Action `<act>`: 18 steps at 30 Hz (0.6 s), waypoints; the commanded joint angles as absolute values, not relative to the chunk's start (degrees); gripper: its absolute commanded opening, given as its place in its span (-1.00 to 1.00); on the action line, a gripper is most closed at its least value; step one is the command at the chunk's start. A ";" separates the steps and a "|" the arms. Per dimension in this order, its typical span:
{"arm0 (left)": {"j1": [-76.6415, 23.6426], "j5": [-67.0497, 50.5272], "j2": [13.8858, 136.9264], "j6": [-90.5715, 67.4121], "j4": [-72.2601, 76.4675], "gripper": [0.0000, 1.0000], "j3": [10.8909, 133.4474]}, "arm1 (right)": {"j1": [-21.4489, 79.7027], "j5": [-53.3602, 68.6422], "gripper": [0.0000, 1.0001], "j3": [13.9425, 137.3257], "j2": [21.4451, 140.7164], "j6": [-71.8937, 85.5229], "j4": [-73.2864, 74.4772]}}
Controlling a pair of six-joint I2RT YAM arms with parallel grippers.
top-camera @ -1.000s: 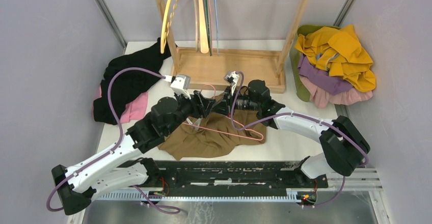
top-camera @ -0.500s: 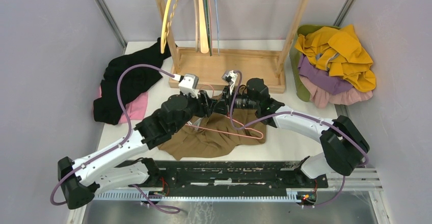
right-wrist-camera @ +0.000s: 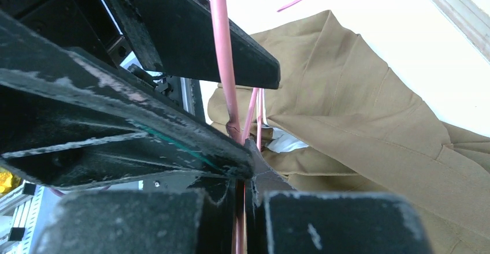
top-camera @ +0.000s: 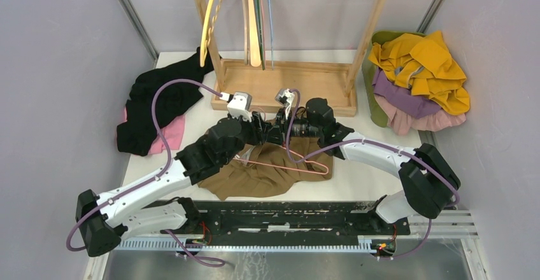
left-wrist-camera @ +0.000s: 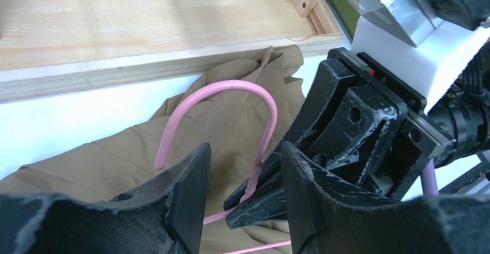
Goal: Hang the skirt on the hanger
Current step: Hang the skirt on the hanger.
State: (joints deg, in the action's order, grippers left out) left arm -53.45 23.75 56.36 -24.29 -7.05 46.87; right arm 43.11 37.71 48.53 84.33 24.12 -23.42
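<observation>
The brown skirt (top-camera: 255, 178) lies crumpled on the white table in front of the arms; it also shows in the left wrist view (left-wrist-camera: 115, 156) and the right wrist view (right-wrist-camera: 375, 121). A pink wire hanger (top-camera: 290, 165) lies on it, its hook (left-wrist-camera: 231, 84) raised. My right gripper (top-camera: 275, 133) (right-wrist-camera: 245, 196) is shut on the hanger's neck (right-wrist-camera: 222, 52). My left gripper (top-camera: 262, 133) (left-wrist-camera: 245, 161) is open, its fingers either side of that neck and the right gripper's tips, not touching the wire.
The wooden rack's base (top-camera: 286, 83) (left-wrist-camera: 144, 23) stands just behind the grippers, with several hangers (top-camera: 255, 19) on it. Black and pink clothes (top-camera: 159, 102) lie at the left. A yellow and purple pile (top-camera: 420, 70) is at the right.
My left arm has moved down, bringing its open gripper around the hanger's neck and the right gripper's tips. The right gripper has shifted slightly left, still holding the hanger.
</observation>
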 commanded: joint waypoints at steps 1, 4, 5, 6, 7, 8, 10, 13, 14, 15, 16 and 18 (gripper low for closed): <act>-53.88 25.25 57.56 -22.80 -4.42 0.07 48.86 | 43.77 39.53 -0.97 51.04 84.40 24.30 -27.61; -54.12 25.66 58.34 -23.17 -4.70 0.00 48.72 | 43.77 39.38 -0.97 51.06 84.33 24.61 -28.06; -54.27 25.95 58.51 -23.22 -4.80 -0.03 48.63 | 43.77 39.42 -0.97 51.05 84.33 24.75 -28.31; -54.32 26.18 58.74 -23.35 -4.92 -0.07 48.58 | 43.77 39.46 -0.97 51.02 84.45 24.90 -28.61; -54.59 26.45 58.90 -23.41 -5.03 -0.10 48.56 | 43.81 39.46 -0.97 51.04 84.45 25.07 -28.80; -54.70 26.73 59.08 -23.44 -5.06 -0.15 48.52 | 43.85 39.53 -0.97 51.06 84.47 25.25 -29.11; -54.98 27.19 59.46 -23.47 -5.10 -0.26 48.55 | 43.86 39.55 -0.97 51.05 84.62 25.55 -29.63; -55.11 27.59 60.31 -23.55 -5.47 -0.44 48.97 | 44.03 39.59 -0.97 51.17 84.81 25.84 -30.07; -55.18 27.67 60.49 -23.68 -5.54 -0.51 49.10 | 44.11 39.56 -0.97 51.30 84.84 25.88 -30.11; -55.38 27.80 60.67 -23.75 -5.68 -0.63 49.27 | 44.20 39.55 -0.97 51.40 84.89 25.92 -30.10; -55.39 28.00 60.80 -23.83 -5.63 -0.78 49.38 | 44.25 39.55 -0.97 51.47 84.97 25.91 -30.06; -55.49 28.41 60.77 -23.84 -5.70 -0.92 49.39 | 44.34 39.51 -0.97 51.58 85.22 25.86 -29.92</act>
